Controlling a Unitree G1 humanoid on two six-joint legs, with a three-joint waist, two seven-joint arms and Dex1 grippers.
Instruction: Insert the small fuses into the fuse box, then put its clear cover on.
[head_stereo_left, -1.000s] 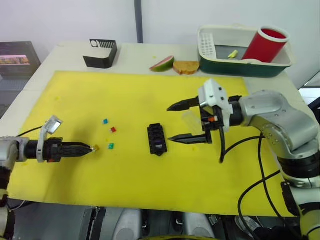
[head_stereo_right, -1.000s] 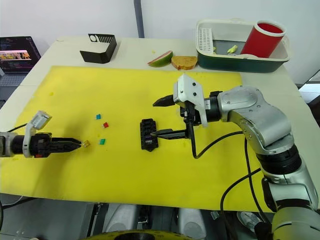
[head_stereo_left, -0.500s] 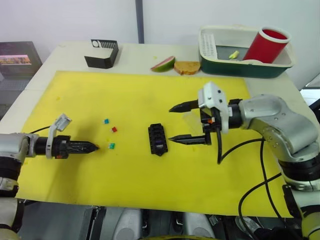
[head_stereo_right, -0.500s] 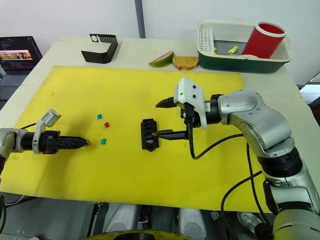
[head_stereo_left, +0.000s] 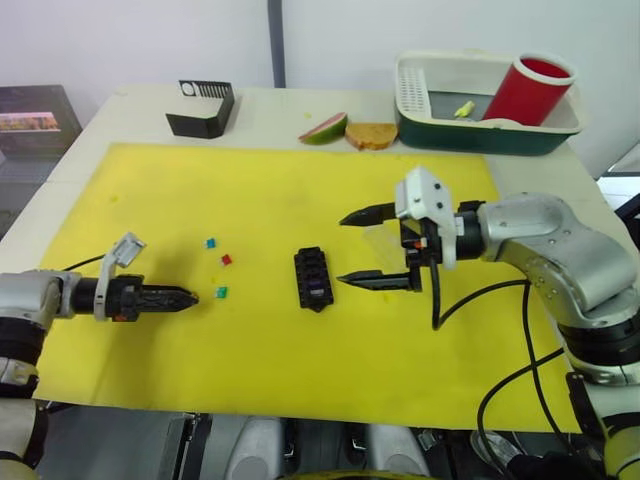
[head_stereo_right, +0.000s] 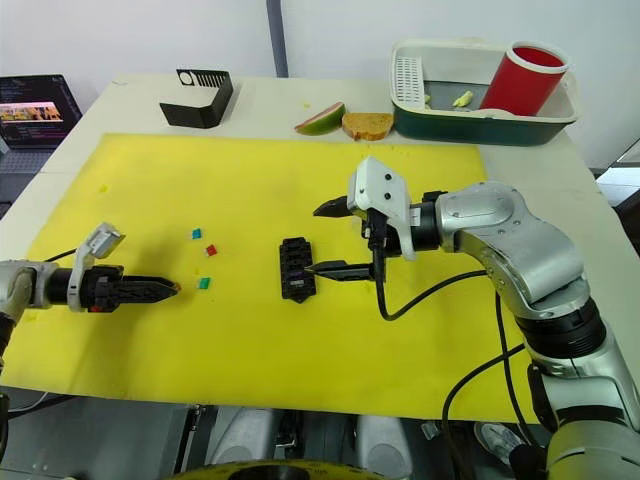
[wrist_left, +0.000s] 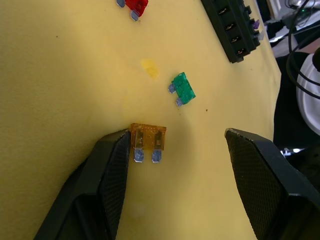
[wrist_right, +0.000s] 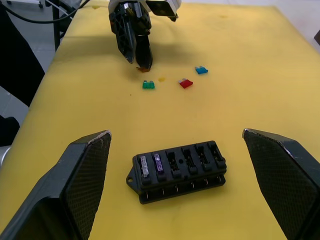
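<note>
Small amber translucent blade fuse is lying flat on the yellow mat, blades pointing back toward the wrist, touching one finger of the left gripper, whose fingers are spread open, gripping nothing. Black rectangular slotted fuse box is sitting at 3 o'clock from that fuse, long axis running 12-to-6. Right gripper is hovering open just beside the box, but the left arm is nearer the fuse.

fuse box mid-mat, loose fuses left — apart

Black fuse box lies flat, two slots filled; amber, green, red, blue fuses lie loose; cover possibly just right of the box.
</note>
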